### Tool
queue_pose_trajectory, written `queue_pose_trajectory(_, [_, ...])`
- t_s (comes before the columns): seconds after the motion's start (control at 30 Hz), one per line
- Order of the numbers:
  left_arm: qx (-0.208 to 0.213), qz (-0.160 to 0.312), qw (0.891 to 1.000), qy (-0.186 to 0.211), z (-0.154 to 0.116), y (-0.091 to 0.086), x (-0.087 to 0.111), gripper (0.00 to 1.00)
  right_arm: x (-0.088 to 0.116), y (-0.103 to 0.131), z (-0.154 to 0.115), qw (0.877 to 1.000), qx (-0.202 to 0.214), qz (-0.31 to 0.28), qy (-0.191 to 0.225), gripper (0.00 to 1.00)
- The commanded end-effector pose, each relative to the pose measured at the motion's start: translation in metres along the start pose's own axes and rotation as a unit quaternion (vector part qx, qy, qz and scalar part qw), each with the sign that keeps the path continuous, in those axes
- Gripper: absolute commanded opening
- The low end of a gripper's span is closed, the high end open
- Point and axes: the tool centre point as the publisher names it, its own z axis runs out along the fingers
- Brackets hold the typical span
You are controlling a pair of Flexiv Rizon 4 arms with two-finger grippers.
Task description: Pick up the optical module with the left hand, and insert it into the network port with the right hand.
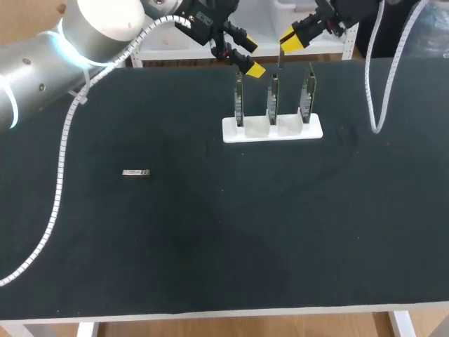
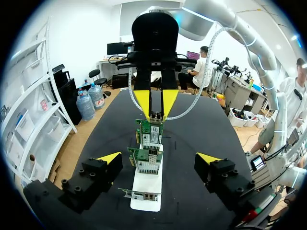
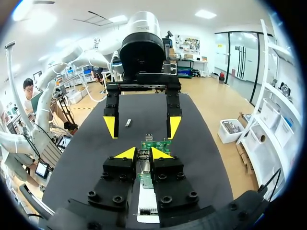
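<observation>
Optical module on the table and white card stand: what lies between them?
Nothing: the head view shows only bare table between the optical module and the white card stand.

The left arm point(image 1: 42, 63) comes in from the left and reaches toward the table's middle. Its left gripper point(image 2: 159, 158) is spread wide, with its yellow tips well apart. The right arm point(image 2: 225, 19) comes in from the right. Its right gripper point(image 3: 142, 154) faces the left one at close range, fingers pinched together on an optical module point(image 2: 155, 117).
</observation>
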Motion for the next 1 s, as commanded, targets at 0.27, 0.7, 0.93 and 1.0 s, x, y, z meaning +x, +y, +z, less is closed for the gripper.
queue_pose_trajectory(0.27, [0.001,-0.001,1.0,0.003,0.0005,0.002,-0.0014,1.0,-0.001,-0.0069,-0.0003,0.961,-0.276,0.001,0.005,0.0])
queue_pose_trajectory(0.7, [0.001,-0.001,1.0,0.003,0.0005,0.002,-0.0014,1.0,-0.0011,-0.0062,-0.0005,0.963,-0.269,0.006,0.004,0.0])
queue_pose_trajectory(0.93, [0.001,-0.001,1.0,0.003,0.0005,0.002,-0.0014,1.0,-0.0011,-0.0062,-0.0005,0.963,-0.269,0.006,0.004,0.0])
queue_pose_trajectory(1.0, [0.001,-0.001,1.0,0.003,0.0005,0.002,-0.0014,1.0,-0.0011,-0.0062,-0.0005,0.963,-0.269,0.006,0.004,0.0])
